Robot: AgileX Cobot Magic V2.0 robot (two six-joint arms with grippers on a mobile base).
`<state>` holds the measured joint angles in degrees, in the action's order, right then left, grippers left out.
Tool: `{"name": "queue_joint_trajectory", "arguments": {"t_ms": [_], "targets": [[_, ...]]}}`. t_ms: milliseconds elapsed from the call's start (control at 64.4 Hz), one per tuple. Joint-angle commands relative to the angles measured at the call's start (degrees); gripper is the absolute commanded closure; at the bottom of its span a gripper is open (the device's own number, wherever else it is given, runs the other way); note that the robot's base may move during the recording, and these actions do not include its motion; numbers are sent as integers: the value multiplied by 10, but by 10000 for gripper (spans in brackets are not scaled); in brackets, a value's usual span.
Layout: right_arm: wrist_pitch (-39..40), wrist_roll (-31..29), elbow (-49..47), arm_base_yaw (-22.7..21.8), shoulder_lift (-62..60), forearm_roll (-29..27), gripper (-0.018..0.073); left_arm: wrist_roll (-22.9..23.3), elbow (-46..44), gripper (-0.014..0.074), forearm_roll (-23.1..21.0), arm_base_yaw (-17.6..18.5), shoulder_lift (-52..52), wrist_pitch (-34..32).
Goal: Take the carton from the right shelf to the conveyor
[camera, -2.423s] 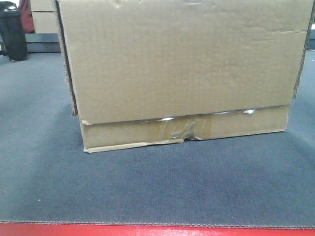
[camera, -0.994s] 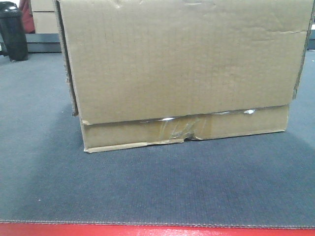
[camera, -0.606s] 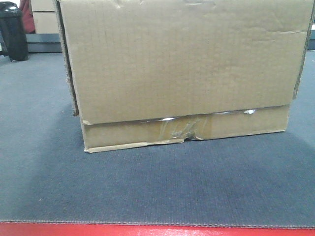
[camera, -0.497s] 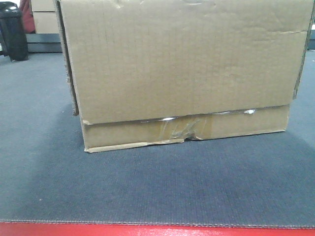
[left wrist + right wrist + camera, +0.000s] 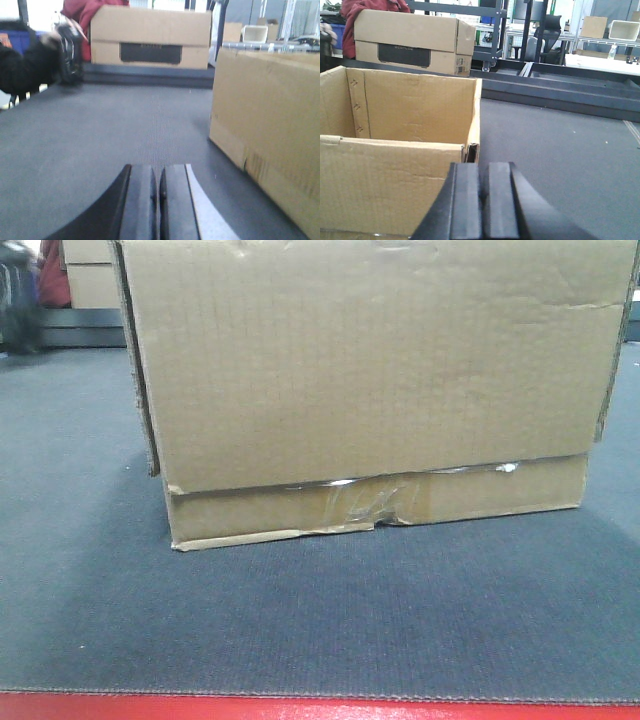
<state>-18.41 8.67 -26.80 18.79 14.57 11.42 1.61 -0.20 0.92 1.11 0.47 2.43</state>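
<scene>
Only the dark shape at the far left of the front view has changed: it was seen sharp and black before, and now it is blurred, while the carton has been left in the very same spot. The carton is seen sitting flat on the conveyor, with crinkled clear tape along its lower flap seam and the red frame just showing along the bottom edge. From the left wrist, the left gripper is seen pressed closed with nothing between its fingers, low over the grey belt, and the carton is just to its right, not touched. From the right wrist, the right gripper is also seen squeezed closed and holding nothing, close to the corner of the carton, whose top is open. Whether that corner is touched cannot be told. Another cardboard box with a dark panel is seen farther back, beside something red
</scene>
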Motion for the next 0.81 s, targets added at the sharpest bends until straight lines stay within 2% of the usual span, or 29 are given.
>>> {"name": "queue_joint_trajectory", "arguments": {"t_ms": [0,792], "targets": [[15,0,0,-4,-3,7,628,-1,2,573,-6,-1,-5,-2],[19,0,0,-4,-3,7,628,-1,2,573,-6,-1,-5,-4]]}}
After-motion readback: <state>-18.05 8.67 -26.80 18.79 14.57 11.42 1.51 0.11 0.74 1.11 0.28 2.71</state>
